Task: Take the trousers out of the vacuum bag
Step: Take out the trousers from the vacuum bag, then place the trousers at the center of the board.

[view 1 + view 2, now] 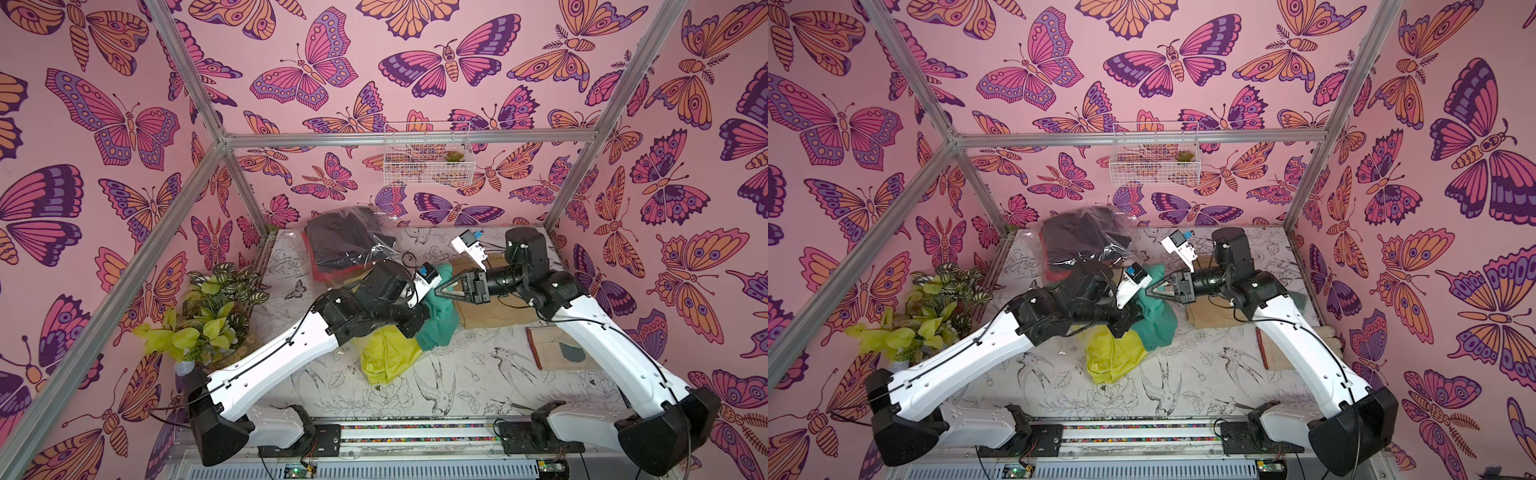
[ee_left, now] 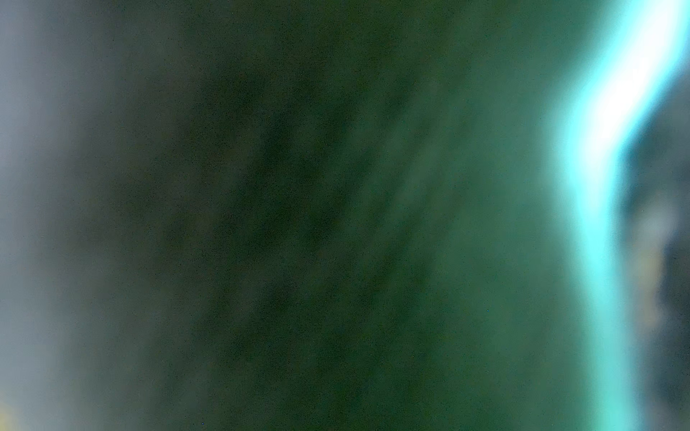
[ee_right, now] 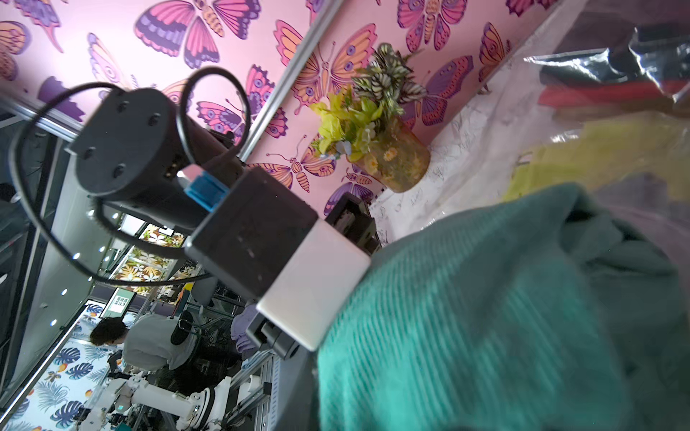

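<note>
Gripping the teal trousers [image 1: 440,320] just beside the vacuum bag [image 1: 386,249].
Our right gripper [image 1: 445,287] pinches them; our left gripper [image 3: 358,227] is clenched, its tips buried in the same folds.

readable text: none in any view
table [image 1: 478,374]: bird and leaf line art only, no lettering
wall [image 1: 332,83]: butterfly print, no words
vacuum bag [image 1: 353,232]: at 11 o'clock on table, no print legible
teal trousers [image 2: 336,224]: blurred, fill left wrist view, no tag legible
green panel [image 3: 120,301]: outside the cell, pale marks too small to read
</note>
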### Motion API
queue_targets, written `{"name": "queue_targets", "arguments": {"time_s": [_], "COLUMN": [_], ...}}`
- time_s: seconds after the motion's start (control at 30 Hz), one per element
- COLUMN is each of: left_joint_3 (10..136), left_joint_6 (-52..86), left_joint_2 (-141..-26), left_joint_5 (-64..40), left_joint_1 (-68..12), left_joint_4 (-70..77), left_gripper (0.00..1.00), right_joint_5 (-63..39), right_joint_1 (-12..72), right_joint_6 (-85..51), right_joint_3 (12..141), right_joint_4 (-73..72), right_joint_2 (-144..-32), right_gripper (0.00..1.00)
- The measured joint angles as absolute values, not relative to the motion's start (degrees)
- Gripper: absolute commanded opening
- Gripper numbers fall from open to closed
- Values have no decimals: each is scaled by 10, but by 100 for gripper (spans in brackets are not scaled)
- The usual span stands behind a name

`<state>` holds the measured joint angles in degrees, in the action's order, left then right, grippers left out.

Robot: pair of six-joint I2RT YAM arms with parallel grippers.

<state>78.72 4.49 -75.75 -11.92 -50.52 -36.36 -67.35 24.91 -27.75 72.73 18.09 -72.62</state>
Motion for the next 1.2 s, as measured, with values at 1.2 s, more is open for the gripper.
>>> {"name": "queue_targets", "arguments": {"time_s": [1.2], "left_joint_3": [1033], "left_joint_6": [80], "left_joint_2": [-959], "left_joint_5": [-230], "left_joint_1": [-344], "left_joint_4": [-241], "left_gripper": [0], "right_joint_5": [-723], "right_joint_1": [161], "right_joint_6": [-611], "right_joint_3": [1054], "right_joint_4": [-137], "right_joint_2": [-1025], "right_gripper": [0]}}
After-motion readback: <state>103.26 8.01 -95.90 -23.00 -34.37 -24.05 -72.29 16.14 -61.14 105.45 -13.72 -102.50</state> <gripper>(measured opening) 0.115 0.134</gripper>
